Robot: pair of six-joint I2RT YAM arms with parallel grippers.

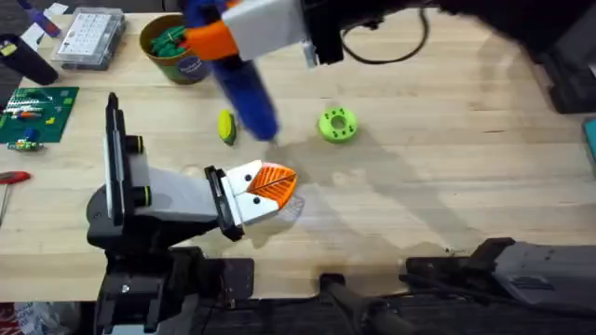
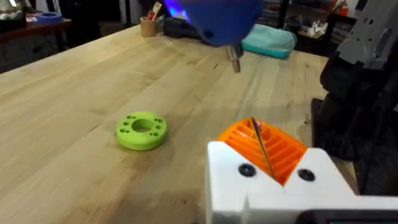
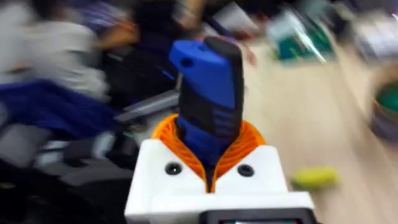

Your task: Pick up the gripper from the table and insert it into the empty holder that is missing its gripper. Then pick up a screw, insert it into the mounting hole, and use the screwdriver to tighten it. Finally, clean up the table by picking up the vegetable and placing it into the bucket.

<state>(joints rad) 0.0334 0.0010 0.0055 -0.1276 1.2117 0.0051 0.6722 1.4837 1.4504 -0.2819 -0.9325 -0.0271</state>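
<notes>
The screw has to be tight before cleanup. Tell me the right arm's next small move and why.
Probably carry the screwdriver, clamped in the right gripper, away from the orange-tipped end of the holder, to put it down. Its tip hangs in the air above the table, off that end. The vegetable lies on the wood, so cleanup is still to do.

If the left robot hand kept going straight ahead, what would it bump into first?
Probably nothing soon. The left gripper, fingers closed, points across bare table. The green ring sits off to one side, and the blue screwdriver hangs above its line, though depth is unclear.
</notes>
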